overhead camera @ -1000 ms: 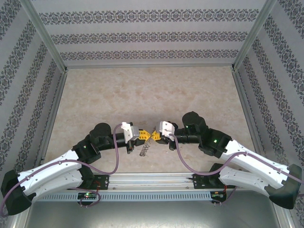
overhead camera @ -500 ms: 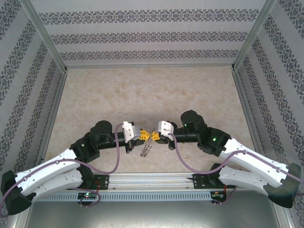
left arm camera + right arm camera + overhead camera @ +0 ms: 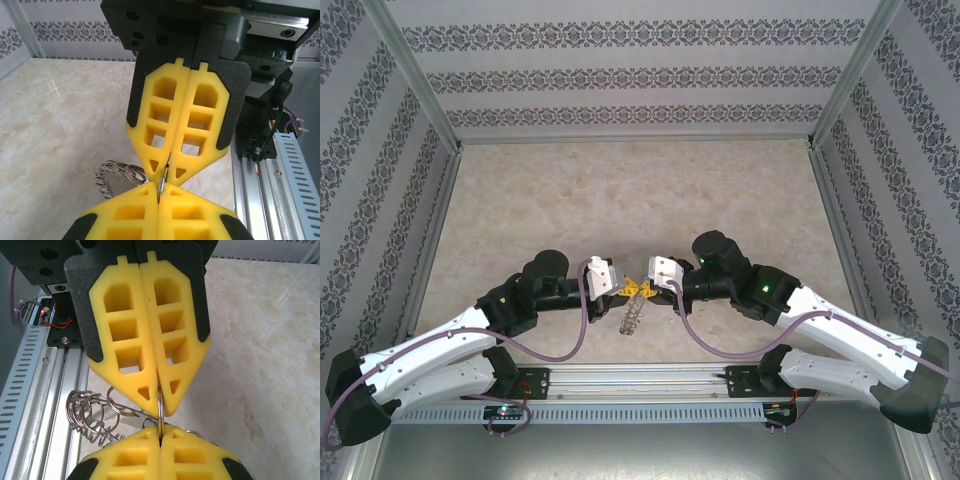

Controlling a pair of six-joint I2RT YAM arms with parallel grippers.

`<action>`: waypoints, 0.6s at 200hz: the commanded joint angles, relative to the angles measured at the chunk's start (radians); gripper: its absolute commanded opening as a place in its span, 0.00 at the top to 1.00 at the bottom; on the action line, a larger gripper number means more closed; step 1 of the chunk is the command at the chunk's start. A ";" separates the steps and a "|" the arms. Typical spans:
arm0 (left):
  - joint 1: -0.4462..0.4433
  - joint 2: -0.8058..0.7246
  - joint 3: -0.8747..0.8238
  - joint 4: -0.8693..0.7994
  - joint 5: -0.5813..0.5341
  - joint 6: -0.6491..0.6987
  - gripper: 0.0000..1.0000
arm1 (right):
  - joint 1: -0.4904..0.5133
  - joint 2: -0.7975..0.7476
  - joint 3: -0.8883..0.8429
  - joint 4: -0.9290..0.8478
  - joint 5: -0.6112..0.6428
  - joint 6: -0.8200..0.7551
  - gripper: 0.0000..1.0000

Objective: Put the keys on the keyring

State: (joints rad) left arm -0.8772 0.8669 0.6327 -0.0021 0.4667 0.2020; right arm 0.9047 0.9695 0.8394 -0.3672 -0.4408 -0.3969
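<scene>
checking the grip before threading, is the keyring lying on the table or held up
Held up: left fingers and right fingers both pinch the keyring edge-on between them, wire loops dangling.

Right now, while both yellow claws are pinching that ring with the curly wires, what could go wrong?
1. The left gripper and right gripper are shut tip to tip on just a thin edge of the keyring, so it might slip out and drop onto the table.
2. Its wire loops dangle loose beside the tips and could snag a finger if either arm twists.
</scene>
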 commanded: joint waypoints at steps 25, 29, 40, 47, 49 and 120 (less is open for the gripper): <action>-0.005 -0.067 -0.026 0.113 0.000 -0.050 1.00 | -0.004 -0.053 -0.005 0.084 -0.038 0.016 0.99; -0.005 -0.074 -0.032 0.129 0.004 -0.060 1.00 | -0.005 -0.056 -0.011 0.091 -0.041 0.021 0.98; -0.005 -0.090 -0.046 0.170 0.017 -0.081 1.00 | -0.005 -0.068 -0.029 0.111 -0.043 0.035 0.92; -0.005 -0.097 -0.053 0.192 0.025 -0.092 1.00 | -0.005 -0.073 -0.037 0.121 -0.046 0.043 0.88; -0.005 -0.099 -0.055 0.200 0.027 -0.096 1.00 | -0.006 -0.073 -0.039 0.124 -0.047 0.044 0.87; -0.005 -0.133 -0.100 0.306 0.053 -0.144 1.00 | -0.006 -0.077 -0.064 0.157 -0.058 0.062 0.87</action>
State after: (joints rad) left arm -0.8768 0.7612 0.5423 0.1883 0.4938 0.0910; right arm 0.9051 0.8993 0.7914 -0.2474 -0.4728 -0.3542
